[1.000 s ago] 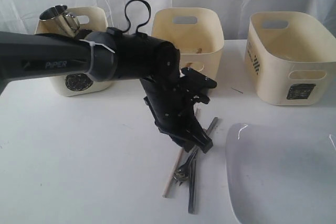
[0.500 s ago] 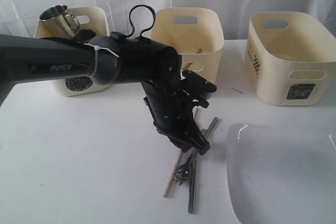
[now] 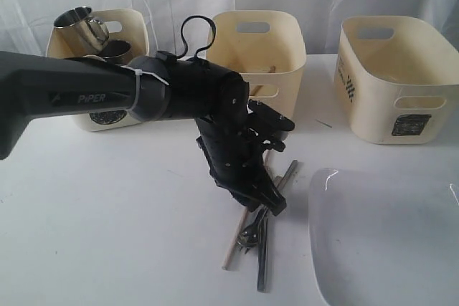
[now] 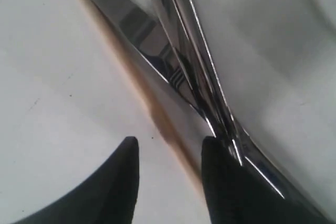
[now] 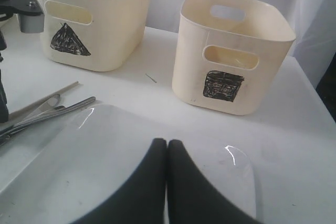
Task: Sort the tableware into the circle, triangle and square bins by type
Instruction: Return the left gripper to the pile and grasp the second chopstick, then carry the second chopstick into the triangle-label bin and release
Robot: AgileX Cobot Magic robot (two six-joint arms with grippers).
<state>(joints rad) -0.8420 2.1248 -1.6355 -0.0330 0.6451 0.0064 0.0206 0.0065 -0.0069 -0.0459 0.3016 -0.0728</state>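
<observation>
Pickup step: our left gripper (image 4: 170, 150), jaws spread, straddles the chopstick (image 4: 116, 51) beside the plate (image 3: 380, 234); next we should clench.

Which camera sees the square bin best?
The right wrist view: the whole square bin and its mark face the camera. The exterior view shows it with the mark skewed. The left wrist view misses it.

White table (image 3: 107, 213): circle bin (image 3: 82, 121), triangle bin (image 3: 276, 55), square bin (image 3: 380, 105), chopstick (image 3: 232, 249), cutlery (image 3: 262, 256), plate (image 3: 380, 241).
</observation>
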